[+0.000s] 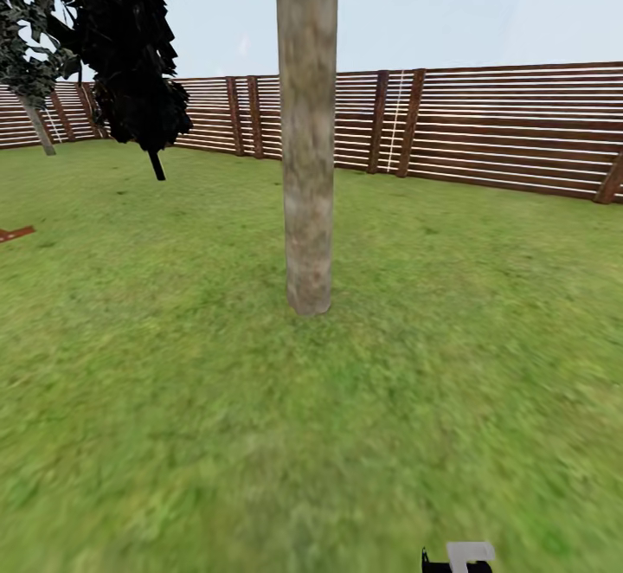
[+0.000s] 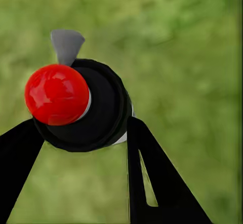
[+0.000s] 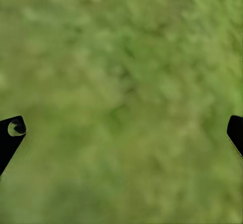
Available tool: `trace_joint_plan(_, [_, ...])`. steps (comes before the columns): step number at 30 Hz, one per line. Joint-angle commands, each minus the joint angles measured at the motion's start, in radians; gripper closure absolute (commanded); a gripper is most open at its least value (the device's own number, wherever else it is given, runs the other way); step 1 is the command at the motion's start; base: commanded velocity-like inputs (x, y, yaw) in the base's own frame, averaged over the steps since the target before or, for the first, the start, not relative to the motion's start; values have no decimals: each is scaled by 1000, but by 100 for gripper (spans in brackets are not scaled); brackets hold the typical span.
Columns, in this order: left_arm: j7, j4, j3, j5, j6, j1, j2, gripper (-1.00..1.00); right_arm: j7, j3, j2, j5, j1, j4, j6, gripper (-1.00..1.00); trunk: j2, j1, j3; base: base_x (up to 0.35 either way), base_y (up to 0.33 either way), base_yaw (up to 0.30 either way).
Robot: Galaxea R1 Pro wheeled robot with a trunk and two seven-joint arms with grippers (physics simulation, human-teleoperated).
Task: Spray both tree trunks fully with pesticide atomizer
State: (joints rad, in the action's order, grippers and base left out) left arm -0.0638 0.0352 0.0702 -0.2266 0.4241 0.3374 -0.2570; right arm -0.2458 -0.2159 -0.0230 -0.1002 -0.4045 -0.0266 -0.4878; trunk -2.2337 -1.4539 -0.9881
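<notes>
Head view: tree trunk [image 1: 307, 131] top cut off.

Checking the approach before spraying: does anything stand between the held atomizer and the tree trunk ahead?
Nothing visible does. The left gripper is shut on the atomizer, and in the head view only open lawn lies before the tree trunk. The dark-leaved tree and fence stand farther back.

Pale blue sky [image 1: 450, 2] hangs hazy over the far boundary | small reddish-brown flat piece [image 1: 16, 233] lies on the grass at the left edge | thin white vertical line [image 1: 395, 121] runs between two slanted brown posts [image 1: 378, 121] at the back | no other loose objects can be made out
</notes>
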Motion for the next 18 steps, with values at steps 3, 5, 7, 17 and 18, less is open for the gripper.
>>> trace_joint_plan(3, [-7,4,7,-3,6,2,-1,100,-1,-9,0,-10,0,1,-3,-100,0,0,-1,332,0,0])
trace_joint_plan(5, [-7,4,7,-3,7,1,-1,100,-1,-9,0,-10,0,1,-3,-100,0,0,-1,332,0,0])
trace_joint_plan(7, [-7,4,7,-2,7,1,-1,100,-1,-9,0,-10,0,1,-3,-100,0,0,-1,332,0,0])
trace_joint_plan(17, [-9,6,7,-2,7,1,1,100,0,-11,8,-13,0,-4,-4,-100,0,0,-1,332,0,0])
trace_joint_plan(18, [-8,6,7,-2,7,0,1,100,0,-10,8,-13,0,-3,-5,-100,0,0,-1,332,0,0])
